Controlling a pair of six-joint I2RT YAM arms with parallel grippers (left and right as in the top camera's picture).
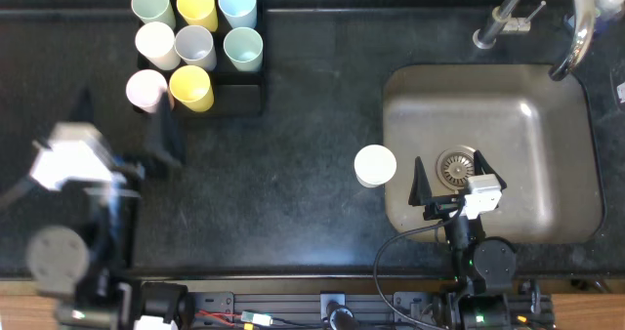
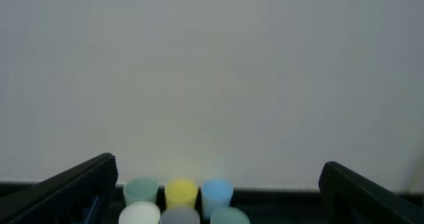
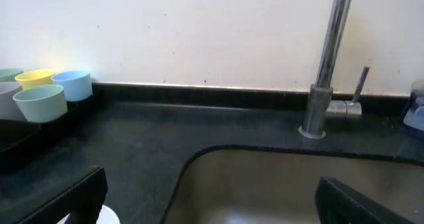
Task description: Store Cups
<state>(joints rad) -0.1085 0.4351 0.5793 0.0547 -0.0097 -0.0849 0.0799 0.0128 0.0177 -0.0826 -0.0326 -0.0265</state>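
You have a black stone countertop (image 1: 293, 193) | stainless steel sink (image 1: 527, 125) set in at right | black rack (image 1: 244, 98) far left holds eight pastel plastic cups (image 1: 194, 46) | round white cup (image 1: 375, 165) stands on the countertop just left of the sink rim | right gripper (image 1: 451, 174) over the sink, fingers spread, empty | left gripper (image 2: 218, 164) faces the rack, fingers spread, empty

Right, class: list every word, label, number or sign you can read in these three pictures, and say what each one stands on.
No text can be read in any view.
The cups in the rack and the white cup by the sink are plain, with no print.
The container beside the tap has a blue patch, perhaps a label: too blurred to read.
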